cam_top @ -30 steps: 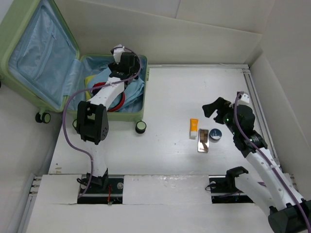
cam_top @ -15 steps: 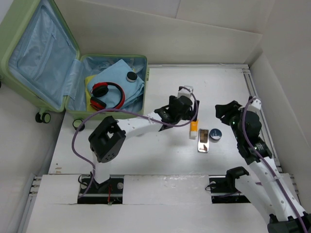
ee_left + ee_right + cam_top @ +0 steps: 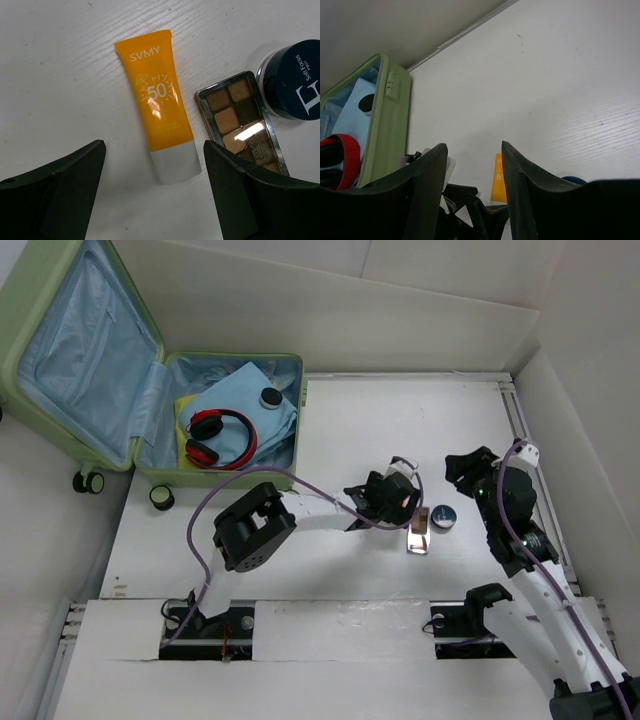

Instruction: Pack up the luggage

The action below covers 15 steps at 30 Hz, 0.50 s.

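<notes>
Logging containers first. Where is the luggage point(image 3: 85, 350)? (A)

Far-left corner of the counter point(image 3: 400, 420), lying open. Lid swung out to the left, light blue lining showing. (B)

Contents of the base half? (A)

Red headphones point(image 3: 220, 437) on top of a pale blue cloth point(image 3: 275, 422). A small round dark-topped object point(image 3: 269, 397) sits on the same cloth. Something yellow point(image 3: 188, 405) shows at the cloth's left edge; can't identify it. (B)

Other containers? (A)

Three lie loose on the counter, well apart from the case. Orange sunscreen tube point(image 3: 155, 110), white cap on. Eyeshadow palette point(image 3: 240, 120) just beside it, shades showing. Dark blue jar point(image 3: 292, 80), lid on, near the palette's corner. (B)

Pincers? (A)

Left pincer point(image 3: 154, 145) spread wide, one finger either side of the tube's cap end, gripping nothing. Right pincer point(image 3: 472, 150) parted too, nothing in it, hanging over the counter near the jar. (B)
</notes>
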{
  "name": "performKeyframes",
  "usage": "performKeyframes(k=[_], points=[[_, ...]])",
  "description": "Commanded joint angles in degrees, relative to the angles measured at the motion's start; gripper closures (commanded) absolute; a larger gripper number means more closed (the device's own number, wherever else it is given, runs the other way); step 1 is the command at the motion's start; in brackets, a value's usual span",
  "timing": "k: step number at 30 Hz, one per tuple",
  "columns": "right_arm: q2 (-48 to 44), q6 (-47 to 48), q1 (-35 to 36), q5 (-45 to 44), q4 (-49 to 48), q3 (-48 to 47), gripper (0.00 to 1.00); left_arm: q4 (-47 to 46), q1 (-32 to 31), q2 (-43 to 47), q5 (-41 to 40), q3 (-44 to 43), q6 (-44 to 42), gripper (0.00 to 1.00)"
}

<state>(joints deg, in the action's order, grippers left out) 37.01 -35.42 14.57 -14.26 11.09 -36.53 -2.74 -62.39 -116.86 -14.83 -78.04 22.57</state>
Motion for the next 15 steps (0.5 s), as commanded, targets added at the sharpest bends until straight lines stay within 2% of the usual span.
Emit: performKeyframes(k=[1, 5, 6, 7, 13, 14, 15], points=[[-0.36, -0.18, -0.51, -0.25, -1.78, 0.32, 0.47, -1.48, 1.04, -0.12, 1.02, -2.38, -0.68, 0.24], [0.16, -0.18, -0.51, 0.29, -1.78, 0.32, 0.47, -2.0, 1.04, -1.53, 1.56, -2.91, -0.16, 0.24], [0.16, -0.18, -0.51, 0.29, -1.78, 0.32, 0.47, -2.0, 1.04, -2.31, 1.56, -3.6, -0.16, 0.27], [0.69, -0.18, -0.51, 0.81, -1.78, 0.32, 0.47, -2.0, 1.04, -3.19, 1.56, -3.61, -0.16, 0.38], [0.69, -0.18, -0.51, 1.42, -1.78, 0.32, 0.47, -1.48, 1.04, -5.57, 0.86, -5.54, -0.16, 0.58], [0.69, -0.18, -0.51, 1.43, -1.78, 0.32, 0.45, -1.48, 1.04, -6.1, 0.86, -5.54, -0.16, 0.63], [0.69, -0.18, -0.51, 1.43, -1.78, 0.32, 0.44, -1.48, 1.04, -6.1, 0.33, -5.54, -0.16, 0.73]])
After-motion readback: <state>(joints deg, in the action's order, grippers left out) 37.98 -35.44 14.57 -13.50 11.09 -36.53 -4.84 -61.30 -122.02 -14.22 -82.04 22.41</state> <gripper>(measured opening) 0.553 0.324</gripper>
